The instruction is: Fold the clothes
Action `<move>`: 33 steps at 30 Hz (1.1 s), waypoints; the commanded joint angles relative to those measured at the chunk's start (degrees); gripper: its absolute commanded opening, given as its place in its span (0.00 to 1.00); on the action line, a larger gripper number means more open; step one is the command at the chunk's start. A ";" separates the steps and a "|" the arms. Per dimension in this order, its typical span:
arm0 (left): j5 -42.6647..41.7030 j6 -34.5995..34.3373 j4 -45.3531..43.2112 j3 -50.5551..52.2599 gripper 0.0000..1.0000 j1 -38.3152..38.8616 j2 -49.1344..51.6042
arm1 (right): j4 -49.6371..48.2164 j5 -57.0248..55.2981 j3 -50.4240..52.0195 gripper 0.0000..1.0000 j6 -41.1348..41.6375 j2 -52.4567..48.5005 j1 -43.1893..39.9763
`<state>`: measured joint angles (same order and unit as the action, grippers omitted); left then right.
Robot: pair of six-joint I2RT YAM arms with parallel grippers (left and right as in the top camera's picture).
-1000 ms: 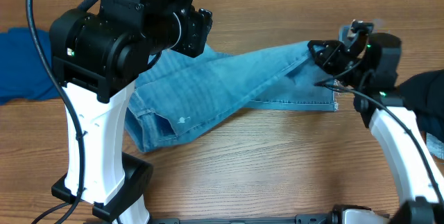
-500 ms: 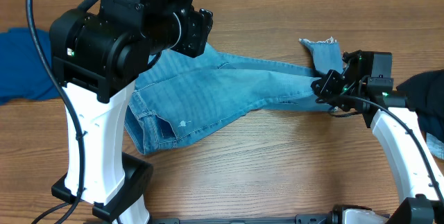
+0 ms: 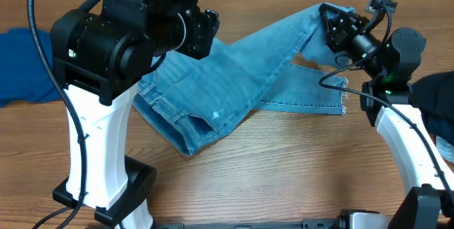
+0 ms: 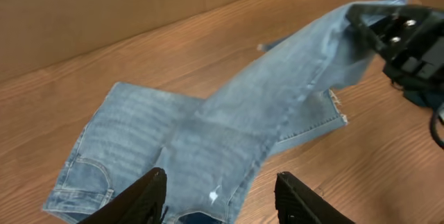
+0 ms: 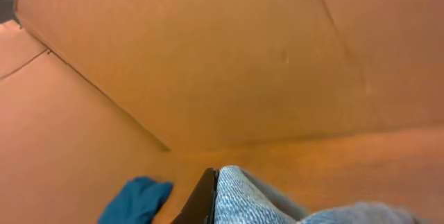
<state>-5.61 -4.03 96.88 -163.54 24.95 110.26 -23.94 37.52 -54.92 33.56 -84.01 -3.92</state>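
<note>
The pale-blue jeans lie across the middle of the table, with the waistband at the front left. In the overhead view my right gripper is shut on the end of one leg and holds it raised toward the back right. The other leg lies flat, its frayed hem in plain view in front of the raised one. The right wrist view shows denim pressed against a black finger. My left gripper is open and empty, hovering above the seat of the jeans.
A royal-blue garment lies at the far left and also shows in the right wrist view. A dark navy garment lies at the right edge. A cardboard wall runs along the back. The left arm's base stands at the front left.
My right gripper has risen and moved toward the back with the jeans leg in it. The waist end of the jeans has slid a little to the right. The left arm has not moved.
</note>
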 commanded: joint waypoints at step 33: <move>2.38 -8.94 -0.26 51.30 0.50 8.09 -0.98 | 37.90 -7.93 -4.48 0.11 -18.80 -1.29 -0.66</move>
<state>-3.55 -10.24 96.38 -118.78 31.75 109.51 14.70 30.74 -57.19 15.62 -86.32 -4.14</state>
